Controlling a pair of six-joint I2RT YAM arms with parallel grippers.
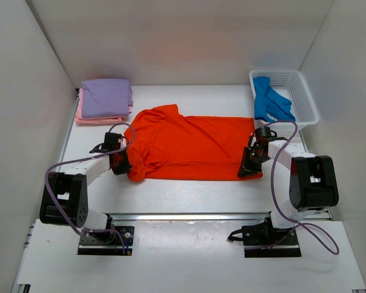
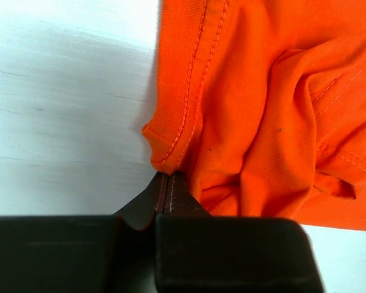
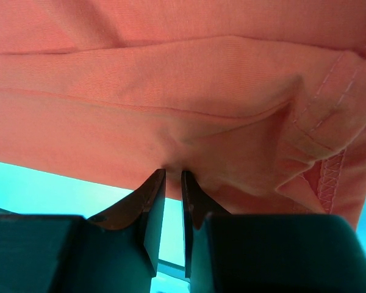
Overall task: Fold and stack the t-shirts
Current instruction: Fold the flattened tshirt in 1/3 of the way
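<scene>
Right now the orange t-shirt lies spread across the middle of the white counter. I see the left claw pinched shut on its hem corner, the right claw nipping the opposite edge. Plain white walls surround it.

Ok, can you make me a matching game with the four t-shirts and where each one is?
Things:
1. orange t-shirt
2. purple t-shirt
3. pink t-shirt
4. blue t-shirt

Places:
A. in the white basket
B. bottom of the far-left stack
C. spread out in the middle of the table
D. top of the far-left stack

Pairs: 1-C, 2-D, 3-B, 4-A
</scene>
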